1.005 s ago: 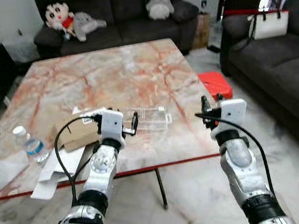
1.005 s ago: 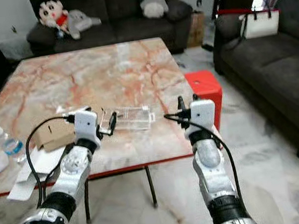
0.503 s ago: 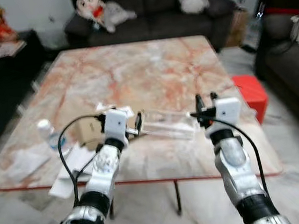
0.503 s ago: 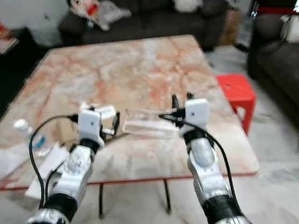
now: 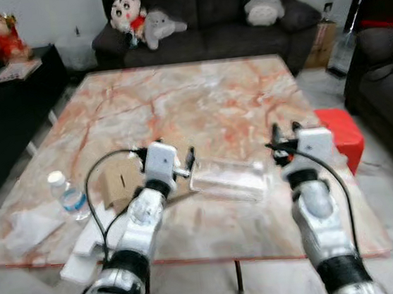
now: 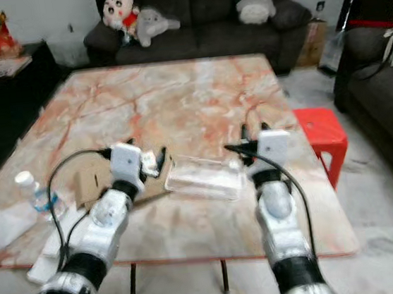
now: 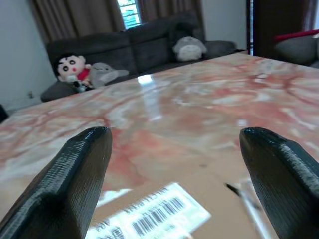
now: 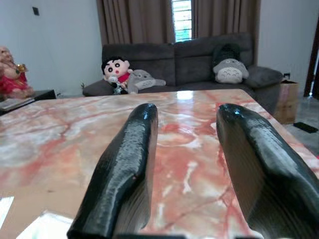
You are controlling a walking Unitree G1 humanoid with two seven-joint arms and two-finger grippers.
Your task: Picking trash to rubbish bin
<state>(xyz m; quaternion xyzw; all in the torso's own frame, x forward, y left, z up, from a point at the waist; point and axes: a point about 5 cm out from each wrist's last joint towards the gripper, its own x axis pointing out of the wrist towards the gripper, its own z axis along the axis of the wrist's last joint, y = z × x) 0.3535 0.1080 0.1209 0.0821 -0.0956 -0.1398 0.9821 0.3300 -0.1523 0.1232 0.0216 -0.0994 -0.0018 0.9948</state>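
Note:
On the marble table (image 5: 199,104) lies a clear plastic container (image 5: 228,179) near the front edge. Left of it sits a brown cardboard box (image 5: 119,181), whose barcode label (image 7: 154,216) appears in the left wrist view. My left gripper (image 5: 177,160) hovers open between the box and the container, its fingers (image 7: 84,164) spread wide. My right gripper (image 5: 285,133) is open just right of the container, well above the table, with nothing between its fingers (image 8: 129,164).
A small water bottle (image 5: 69,197), crumpled white tissue (image 5: 28,226) and flat white paper (image 5: 86,241) lie at the table's front left. A red stool (image 5: 341,137) stands right of the table. Dark sofas with plush toys (image 5: 128,16) line the back and right.
The camera has swung and moved closer, so the table now lies squarely ahead. Both grippers stay open, one on each side of the clear container, a little further over the table.

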